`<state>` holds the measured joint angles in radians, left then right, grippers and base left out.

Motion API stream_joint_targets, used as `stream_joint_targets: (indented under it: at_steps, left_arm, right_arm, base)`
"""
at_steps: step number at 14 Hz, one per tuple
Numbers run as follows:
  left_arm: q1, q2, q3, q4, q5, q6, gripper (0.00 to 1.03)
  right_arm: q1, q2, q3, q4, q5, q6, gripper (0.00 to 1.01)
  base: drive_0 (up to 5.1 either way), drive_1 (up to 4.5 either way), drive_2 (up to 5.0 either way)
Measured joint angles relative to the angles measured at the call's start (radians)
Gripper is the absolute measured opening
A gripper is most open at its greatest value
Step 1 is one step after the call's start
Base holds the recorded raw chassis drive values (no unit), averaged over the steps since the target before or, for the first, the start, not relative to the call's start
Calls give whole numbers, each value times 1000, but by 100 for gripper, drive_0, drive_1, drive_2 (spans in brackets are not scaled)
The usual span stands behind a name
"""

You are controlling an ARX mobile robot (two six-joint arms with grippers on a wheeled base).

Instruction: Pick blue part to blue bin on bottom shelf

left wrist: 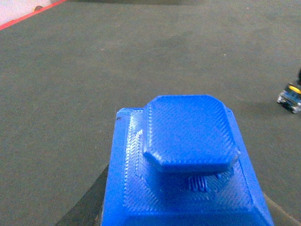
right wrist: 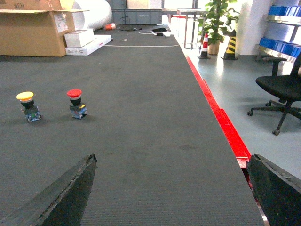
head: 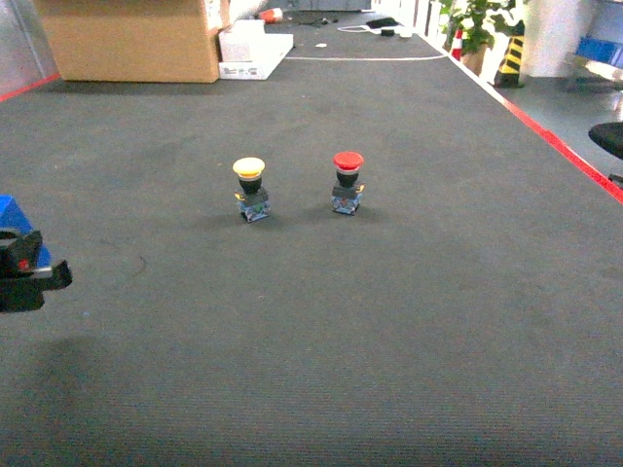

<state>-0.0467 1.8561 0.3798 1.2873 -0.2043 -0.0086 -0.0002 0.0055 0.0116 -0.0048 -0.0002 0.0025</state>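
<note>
Blue part (left wrist: 188, 160) is clamped in the left pincer (head: 24, 268) over the dark mat; binning remains. Right pincer (right wrist: 164, 197) stands apart.

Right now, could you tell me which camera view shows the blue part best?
The left wrist view: the blue part fills the foreground. The head view catches only its corner at the left gripper; the right wrist view misses it.

Open dark mat (head: 389, 321), yellow button (head: 250, 189), red button (head: 347, 181) mid-mat, apparently spaced apart
</note>
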Motion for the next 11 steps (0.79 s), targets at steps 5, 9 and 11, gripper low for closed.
stream_joint_targets:
  at_steps: [5, 9, 11]
  left_arm:
    - [-137, -763, -315, -297, -165, 52, 43]
    - [-241, -1379, -319, -822, -274, 41, 43]
    - [-326, -1588, -319, -1012, -367, 27, 43]
  right_arm:
    - [0, 0, 0, 0, 0, 0, 98]
    - [0, 0, 0, 0, 0, 0, 98]
    - [0, 0, 0, 0, 0, 0, 98]
  base:
    - [0, 0, 0]
    - [0, 0, 0]
    - [0, 0, 0]
